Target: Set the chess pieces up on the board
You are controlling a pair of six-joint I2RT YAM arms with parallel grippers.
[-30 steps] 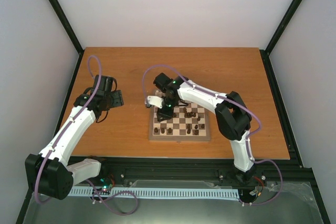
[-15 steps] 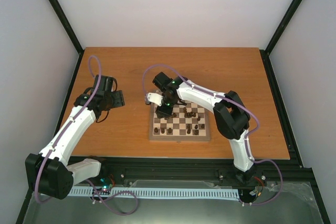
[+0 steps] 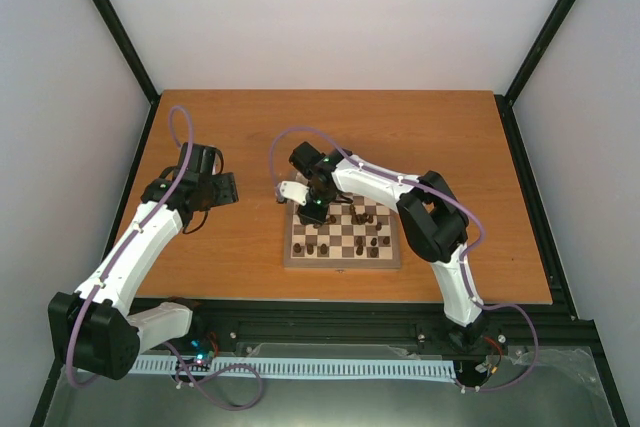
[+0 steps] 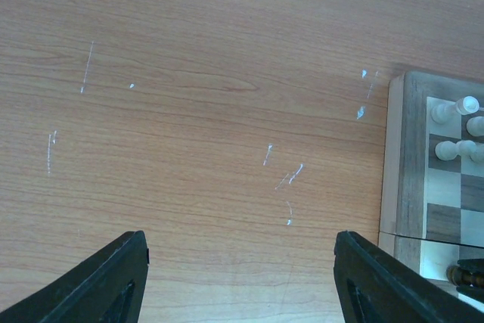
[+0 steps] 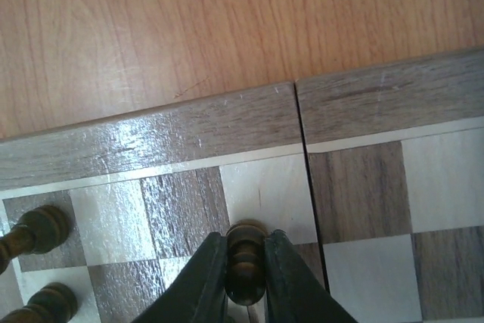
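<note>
The board [image 3: 342, 259] lies in the middle of the table with several dark and cream chess pieces [image 3: 372, 241] on it. My right gripper [image 5: 246, 262] is shut on a dark brown piece [image 5: 246, 251] that stands on a cream square beside the board's border [image 5: 151, 141]. In the top view that gripper [image 3: 313, 209] hovers over the board's left edge, near its middle. Two more dark pieces [image 5: 34, 232] stand at the left of the right wrist view. My left gripper [image 4: 240, 277] is open over bare table, left of the board's edge [image 4: 401, 156], where cream pieces [image 4: 454, 109] stand.
The left arm [image 3: 150, 227] reaches over the left part of the wooden table [image 3: 230, 237]. A black frame rail [image 3: 350, 312] runs along the near edge. White walls and black posts close in the back and the sides.
The right gripper's jaws have closed on the dark piece at the board's left edge, near its middle. The left arm has not moved.
</note>
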